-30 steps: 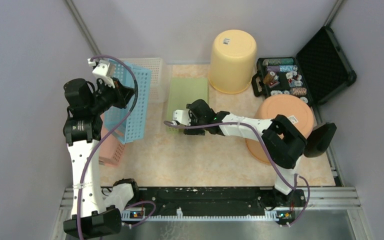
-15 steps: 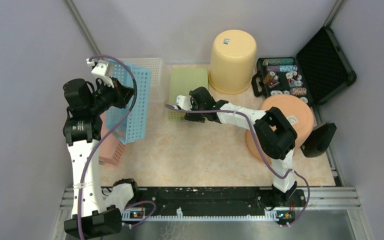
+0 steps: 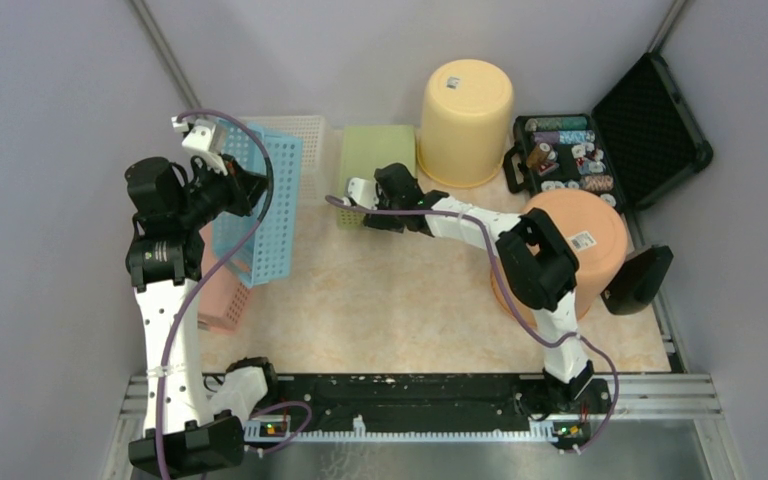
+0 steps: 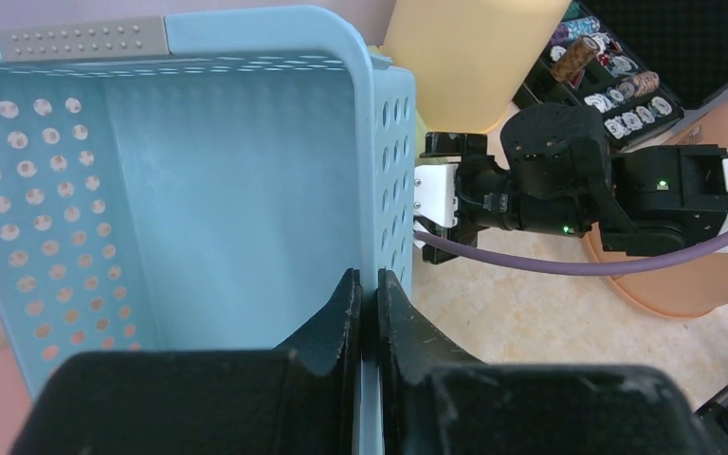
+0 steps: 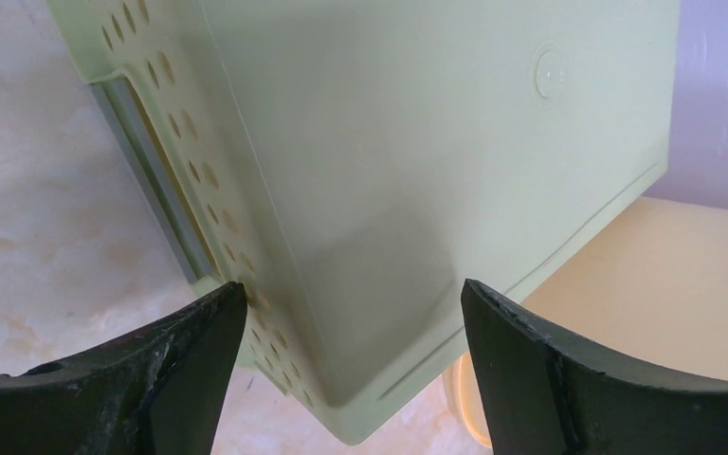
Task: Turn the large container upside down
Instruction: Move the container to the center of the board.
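Blue plastic, full of round holes: the blue basket (image 3: pixel 265 200) (image 4: pixel 199 190) is at the left side of the table (image 3: pixel 390 310), tipped up on one side, with its open mouth facing the left arm. The left claw (image 3: pixel 243 188) (image 4: pixel 367 284) is pinched narrow on the basket's rim wall, one finger inside and one outside. The left wrist view looks straight into the hollow of the basket. Its lower edge sits over a pink basket (image 3: pixel 222 300); whether it touches that or the table I cannot tell. Just behind it at the back stands a white basket (image 3: pixel 308 130).

The right arm reaches across to the back middle of the table. There the right claw (image 3: pixel 365 205) (image 5: pixel 351 294) is spread wide and holds nothing. Its two fingers (image 5: pixel 152 370) straddle the near corner of a green basket (image 3: pixel 380 150) (image 5: pixel 389 142). That basket lies bottom up, with its smooth base and one holed side wall showing. Whether the fingers touch it is not clear.

Just to the right of the green basket a yellow bucket (image 3: pixel 465 120) (image 4: pixel 474 47) (image 5: pixel 645 284) stands upside down. An orange tub (image 3: pixel 600 230) also sits bottom up by the right arm's elbow. Behind the tub, an open black case (image 3: pixel 655 125) holds rows of chips (image 3: pixel 565 155).
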